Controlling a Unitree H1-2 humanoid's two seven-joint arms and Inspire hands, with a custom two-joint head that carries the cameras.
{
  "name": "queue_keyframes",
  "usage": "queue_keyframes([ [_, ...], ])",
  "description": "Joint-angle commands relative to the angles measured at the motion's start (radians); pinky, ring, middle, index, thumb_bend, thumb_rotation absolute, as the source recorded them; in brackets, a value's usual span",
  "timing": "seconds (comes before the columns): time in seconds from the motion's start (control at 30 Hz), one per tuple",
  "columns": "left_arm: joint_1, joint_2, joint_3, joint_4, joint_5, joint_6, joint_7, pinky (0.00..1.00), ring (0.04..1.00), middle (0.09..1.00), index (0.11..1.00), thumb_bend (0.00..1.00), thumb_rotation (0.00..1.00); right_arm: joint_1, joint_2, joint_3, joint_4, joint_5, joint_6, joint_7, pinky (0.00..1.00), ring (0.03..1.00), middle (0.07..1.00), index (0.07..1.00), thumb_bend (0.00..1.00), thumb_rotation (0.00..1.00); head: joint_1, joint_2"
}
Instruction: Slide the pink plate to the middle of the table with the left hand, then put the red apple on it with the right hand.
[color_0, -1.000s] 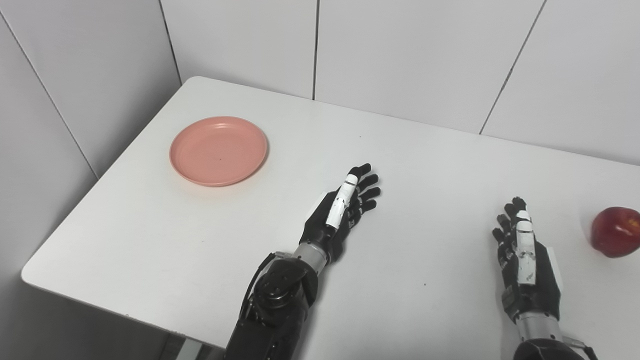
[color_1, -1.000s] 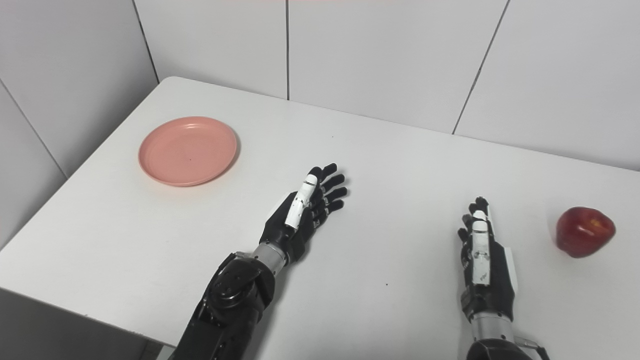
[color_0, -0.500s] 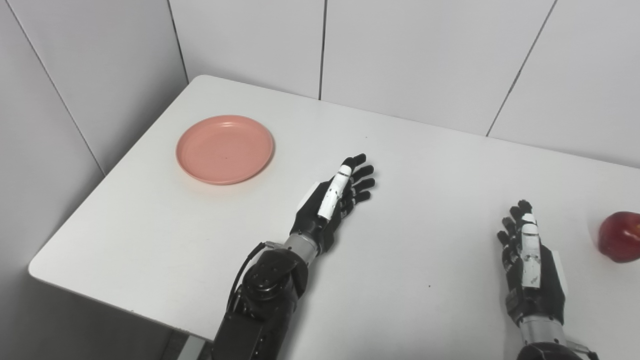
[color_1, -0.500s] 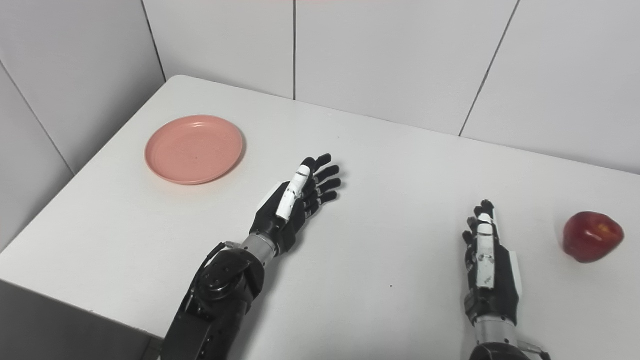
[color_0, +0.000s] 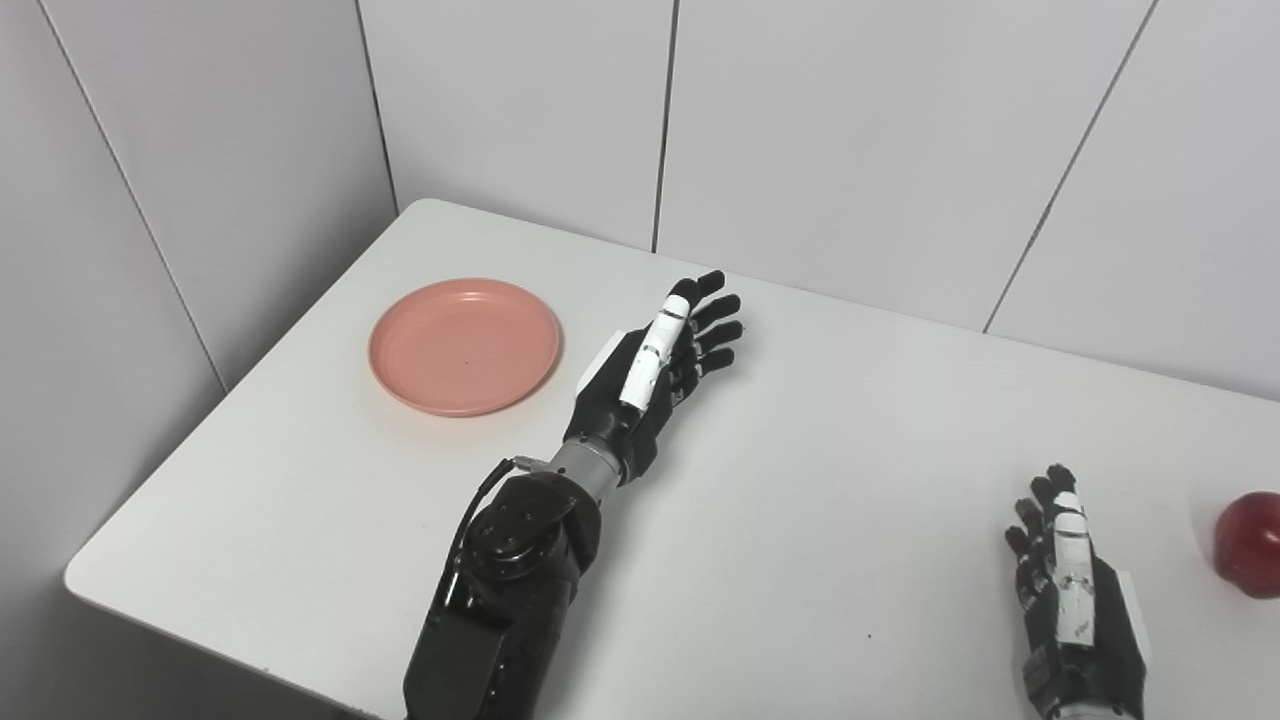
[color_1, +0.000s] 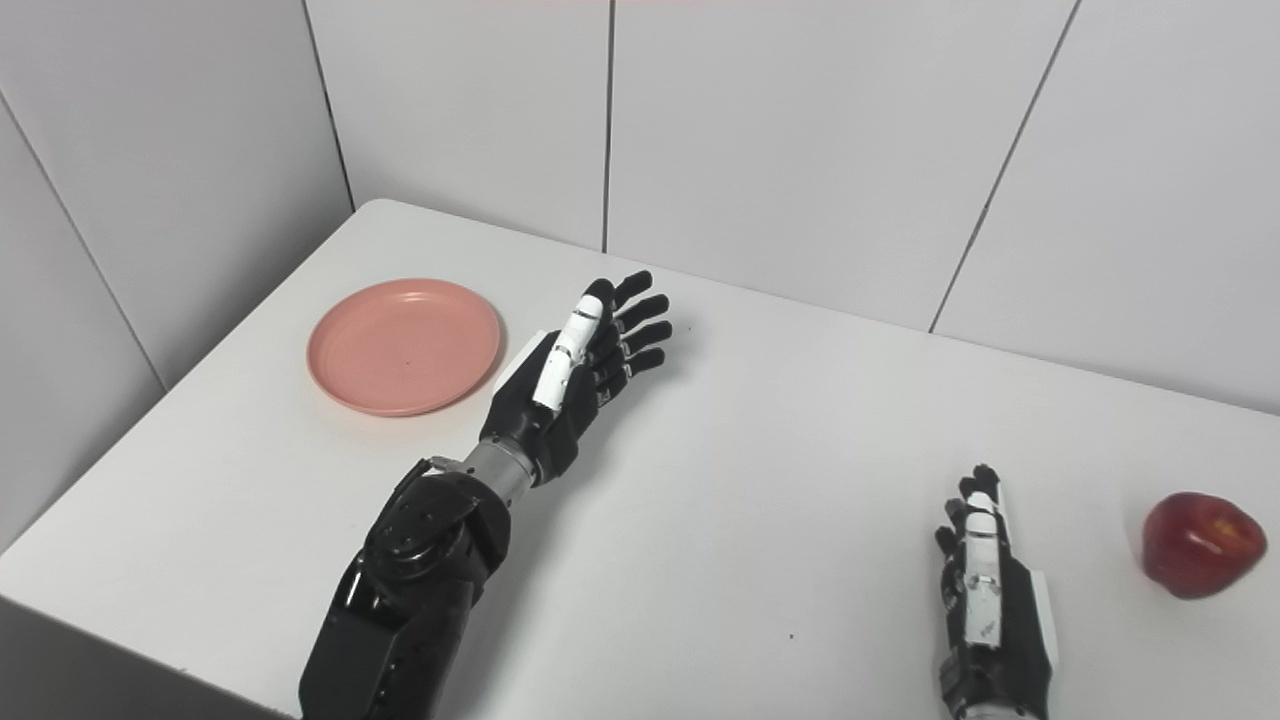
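A white table (color_1: 760, 420) carries a pink plate (color_1: 404, 346) and a red apple (color_1: 1200, 543).

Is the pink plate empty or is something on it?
Empty: the pink plate shows only bare surface; the red apple sits far right.

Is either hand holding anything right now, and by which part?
Nothing is held. The left hand is open beside the plate, not touching it; the right hand is open, apart from the apple.
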Motion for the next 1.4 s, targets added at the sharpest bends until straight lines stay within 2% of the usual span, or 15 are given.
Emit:
queue_keyframes([
  [0.0,-0.07,0.017,0.015,-0.039,-0.027,0.001,-0.007,0.92,0.912,0.924,0.908,0.42,1.0,-0.028,0.004,-0.002,-0.014,0.003,-0.065,0.003,1.0,1.0,1.0,1.0,0.13,1.0,0.006,-0.004],
  [0.27,-0.167,0.081,0.089,-0.008,-0.054,-0.003,0.01,0.9,0.911,0.927,0.916,0.43,1.0,-0.031,0.0,-0.006,-0.004,0.015,-0.074,0.011,1.0,1.0,1.0,1.0,0.12,1.0,0.011,-0.012],
  [0.43,-0.215,0.133,0.128,0.025,-0.052,-0.004,0.019,0.93,0.919,0.926,0.913,0.44,1.0,-0.029,-0.001,-0.006,-0.009,0.014,-0.067,0.008,1.0,1.0,1.0,1.0,0.12,1.0,0.014,-0.01],
  [0.67,-0.246,0.191,0.194,0.043,-0.075,-0.002,0.043,0.91,0.909,0.92,0.905,0.42,1.0,-0.028,-0.007,-0.005,-0.008,0.009,-0.07,0.009,1.0,1.0,1.0,1.0,0.12,1.0,0.018,-0.009],
  [0.83,-0.27,0.244,0.255,0.113,-0.104,-0.032,0.031,0.91,0.912,0.924,0.909,0.43,1.0,-0.03,-0.011,-0.007,-0.003,0.015,-0.077,0.015,1.0,1.0,1.0,1.0,0.11,1.0,0.022,-0.009],
  [0.93,-0.285,0.275,0.29,0.16,-0.119,-0.046,0.03,0.9,0.903,0.918,0.902,0.43,1.0,-0.03,-0.011,-0.009,-0.011,0.02,-0.059,0.013,1.0,1.0,1.0,1.0,0.11,1.0,0.026,-0.008],
  [1.37,-0.32,0.353,0.362,0.272,-0.117,-0.07,0.056,0.85,0.86,0.864,0.842,0.42,1.0,-0.028,-0.01,-0.017,-0.016,0.044,-0.061,0.011,1.0,1.0,1.0,1.0,0.11,1.0,0.037,-0.009],
])
